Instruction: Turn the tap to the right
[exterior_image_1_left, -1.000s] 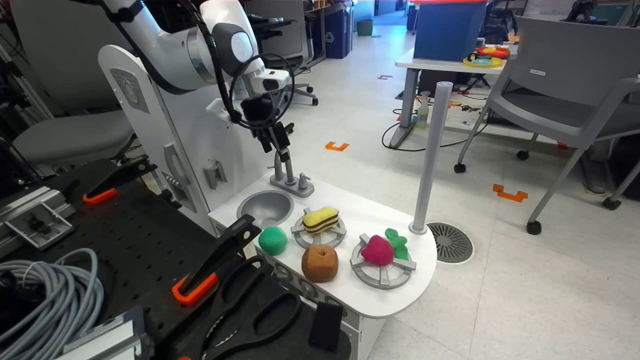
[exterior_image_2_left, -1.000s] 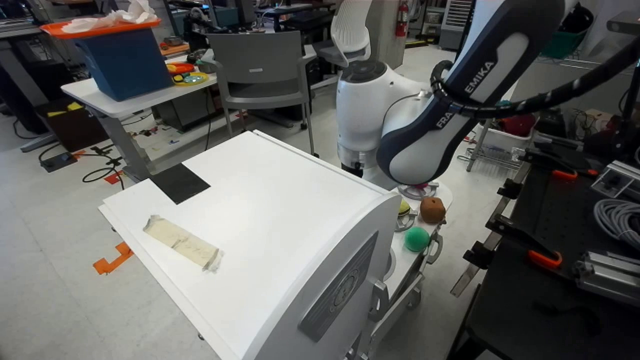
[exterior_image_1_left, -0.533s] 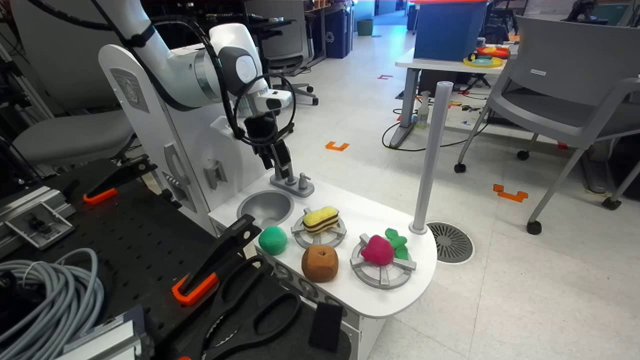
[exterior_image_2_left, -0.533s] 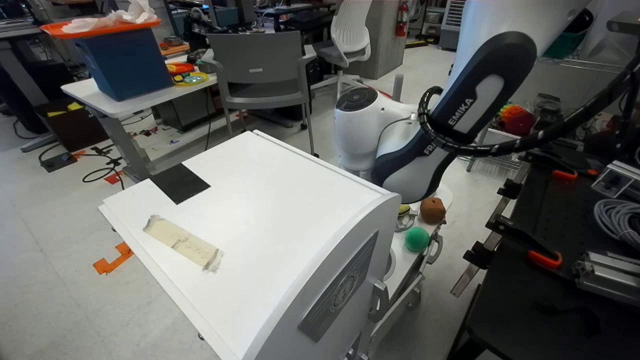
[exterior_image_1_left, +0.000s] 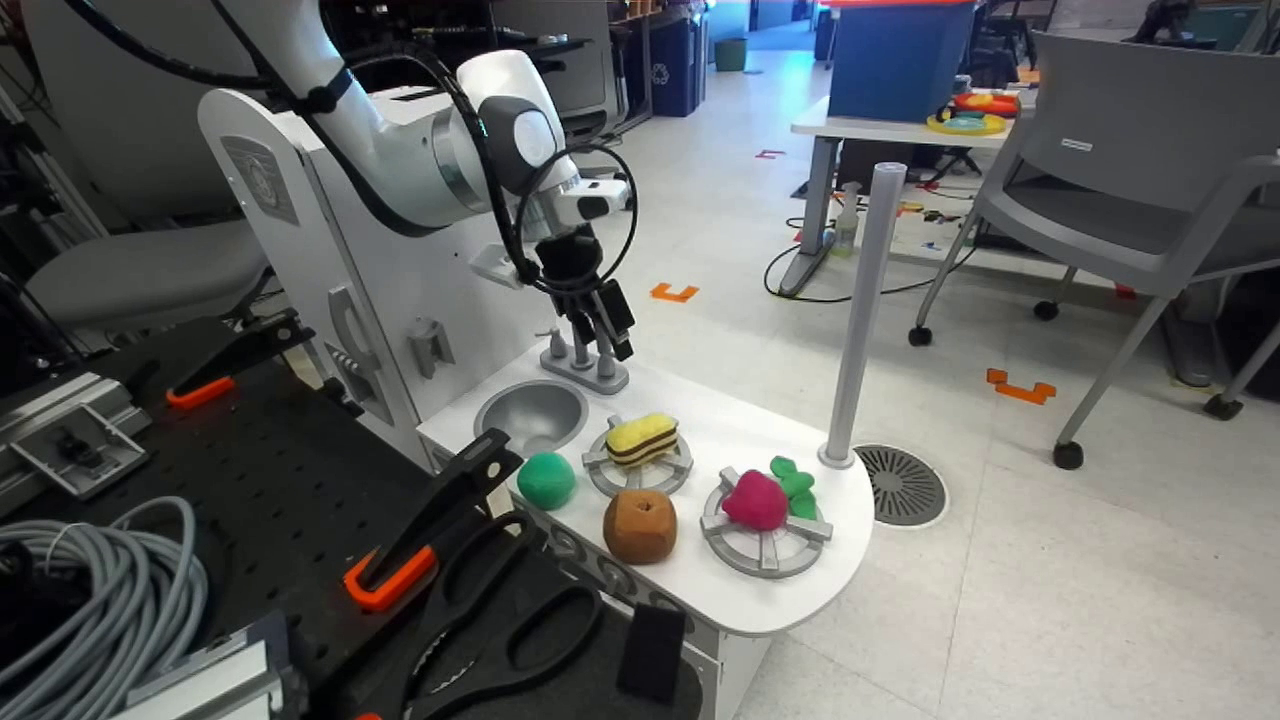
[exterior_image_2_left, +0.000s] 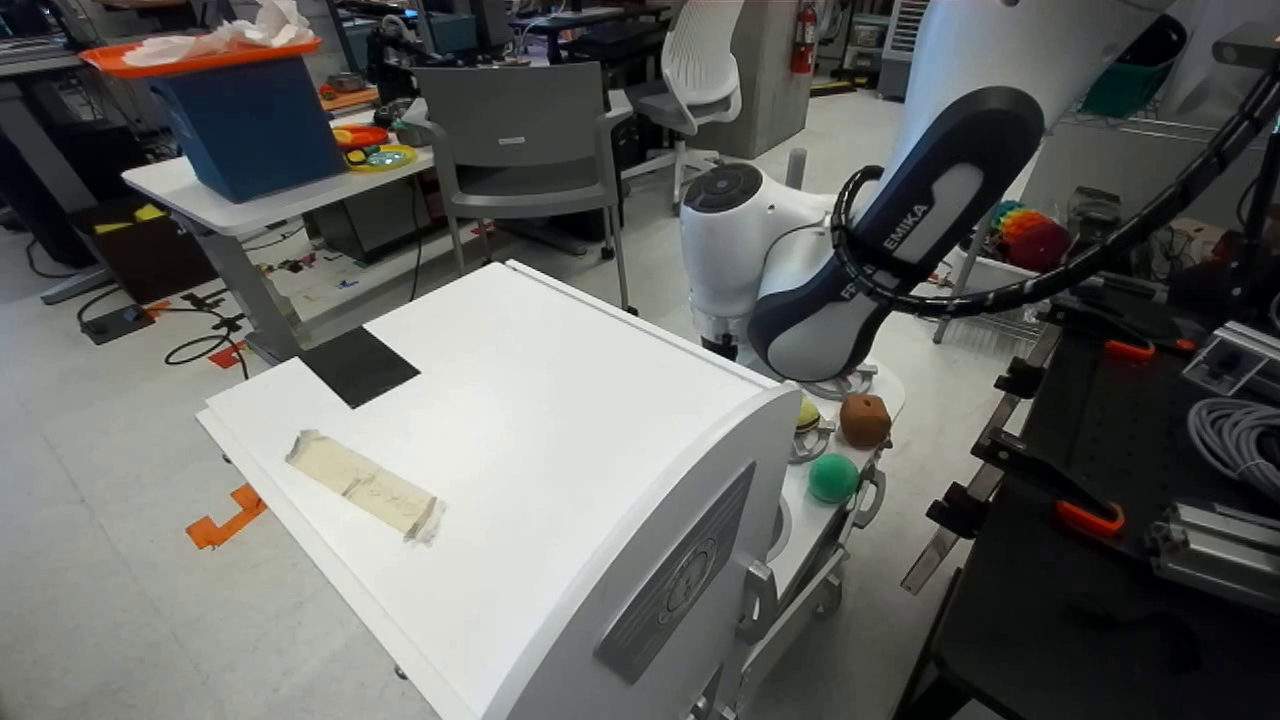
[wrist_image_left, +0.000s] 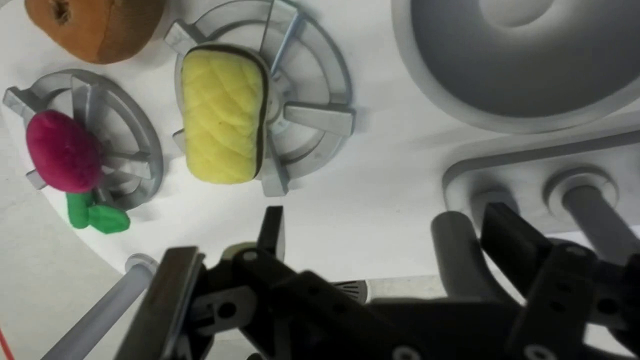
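Observation:
The grey tap (exterior_image_1_left: 582, 352) stands on its base plate at the back edge of the white toy counter, in an exterior view. In the wrist view its curved spout (wrist_image_left: 452, 245) points away from the sink and lies between my spread fingers. It is close to the inner side of the right-hand finger; I cannot tell if they touch. The stem (wrist_image_left: 595, 215) is on that finger's far side. My gripper (wrist_image_left: 387, 220) is open; in an exterior view the gripper (exterior_image_1_left: 603, 340) covers part of the tap. The white panel hides the tap in an exterior view.
The sink (wrist_image_left: 520, 125) lies beside the tap. A yellow striped toy food (exterior_image_1_left: 640, 440) sits on the near burner, a pink toy (exterior_image_1_left: 757, 500) on the far one. A brown toy (exterior_image_1_left: 640, 527), a green ball (exterior_image_1_left: 546, 481) and a white pole (exterior_image_1_left: 868, 320) stand on the counter.
My gripper came down to the tap, then moved right in an exterior view. A grey part seen left of the stem a second ago, apparently the spout, no longer shows there.

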